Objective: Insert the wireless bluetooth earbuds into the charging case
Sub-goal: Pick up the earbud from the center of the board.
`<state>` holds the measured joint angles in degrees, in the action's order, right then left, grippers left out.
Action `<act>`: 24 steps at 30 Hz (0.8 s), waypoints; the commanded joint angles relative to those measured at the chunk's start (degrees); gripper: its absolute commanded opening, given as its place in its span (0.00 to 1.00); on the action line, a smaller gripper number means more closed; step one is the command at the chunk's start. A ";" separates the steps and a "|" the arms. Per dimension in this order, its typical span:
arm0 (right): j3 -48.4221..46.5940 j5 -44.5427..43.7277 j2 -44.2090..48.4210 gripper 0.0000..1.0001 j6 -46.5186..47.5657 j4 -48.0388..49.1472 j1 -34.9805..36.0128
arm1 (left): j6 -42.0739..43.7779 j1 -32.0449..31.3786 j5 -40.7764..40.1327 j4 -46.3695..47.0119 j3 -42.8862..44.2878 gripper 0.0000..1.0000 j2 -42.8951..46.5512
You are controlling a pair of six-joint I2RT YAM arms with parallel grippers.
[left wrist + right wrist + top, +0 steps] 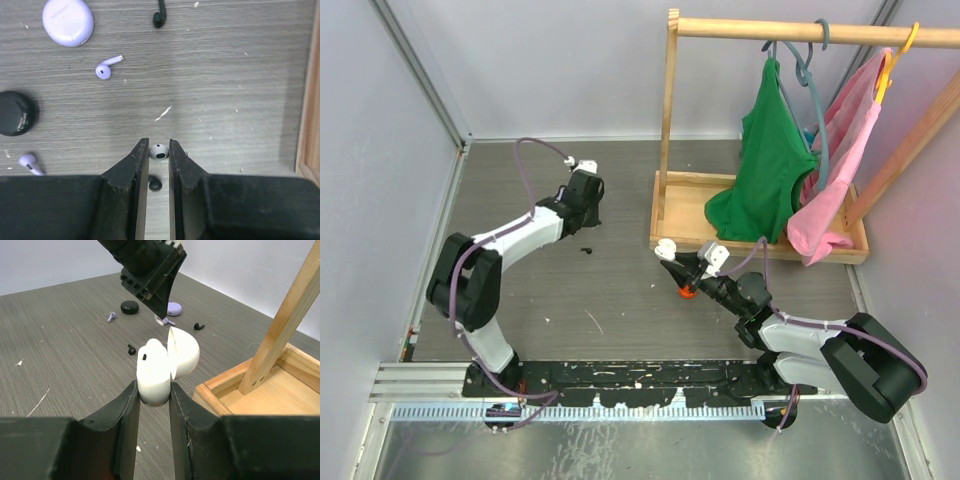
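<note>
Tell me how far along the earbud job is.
Done: the white charging case is open in the right gripper, with one bud apparently seated. In hand: the left gripper pinches a white earbud. Left: seating it, plus the lilac earbuds and black earbuds loose on the table.

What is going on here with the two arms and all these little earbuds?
The right gripper is shut on a white charging case, holding it with the lid open. The left gripper, further back over the table, is shut on a white earbud pinched between its fingertips; that bud is not yet in the case. Two lilac earbuds, two black earbuds, a lilac case and a black case lie loose on the table.
</note>
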<state>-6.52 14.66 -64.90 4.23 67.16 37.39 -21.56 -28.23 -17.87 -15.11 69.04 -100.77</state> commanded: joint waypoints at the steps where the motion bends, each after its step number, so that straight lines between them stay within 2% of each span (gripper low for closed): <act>1: -1.59 0.38 -0.09 0.01 0.22 2.29 0.14 | 7.29 -3.28 -4.77 -1.03 -1.93 0.16 7.51; 12: -2.57 1.15 -0.49 0.01 -0.81 1.15 0.13 | 21.65 -13.23 -7.18 -0.92 -5.87 0.16 22.44; 24: -3.38 1.87 0.81 0.01 -1.86 -0.62 0.14 | 39.39 -25.91 -3.38 6.22 -10.27 0.14 33.75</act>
<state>-7.33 16.01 -65.39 3.09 64.40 37.39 9.19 -51.29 -22.83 -14.83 60.03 -70.04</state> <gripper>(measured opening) 0.326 0.181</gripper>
